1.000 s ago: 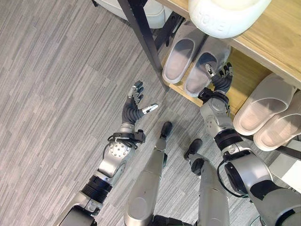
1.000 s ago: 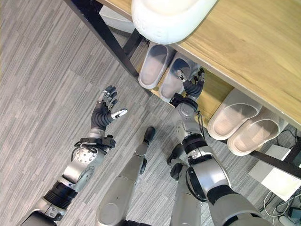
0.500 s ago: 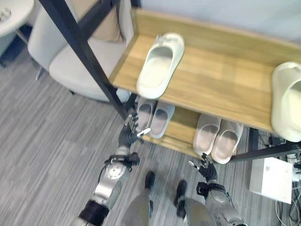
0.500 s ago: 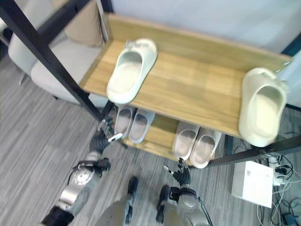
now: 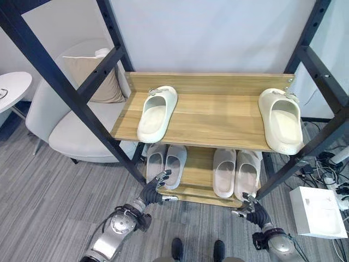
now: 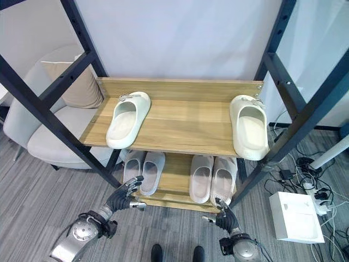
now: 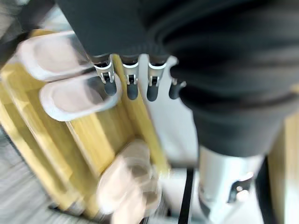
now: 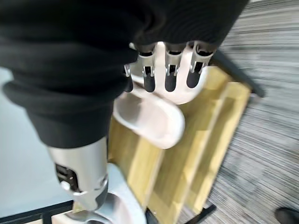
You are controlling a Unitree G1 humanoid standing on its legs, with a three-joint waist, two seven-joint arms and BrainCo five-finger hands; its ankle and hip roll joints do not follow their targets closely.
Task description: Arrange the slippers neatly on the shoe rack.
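Nearest, the left robot hand (image 5: 154,192) and right robot hand (image 5: 252,206) hover with fingers spread, holding nothing, above grey wood-look floor (image 5: 43,185). Before them the shoe rack (image 5: 207,123) holds two pairs of grey slippers (image 5: 166,162) on its lower shelf (side by side); two cream slippers (image 5: 156,112) lie well apart on top. An armchair (image 5: 68,117) stands left.

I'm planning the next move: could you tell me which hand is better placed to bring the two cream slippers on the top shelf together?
Neither clearly: left hand sits below the left cream slipper, right hand below the right cream slipper.
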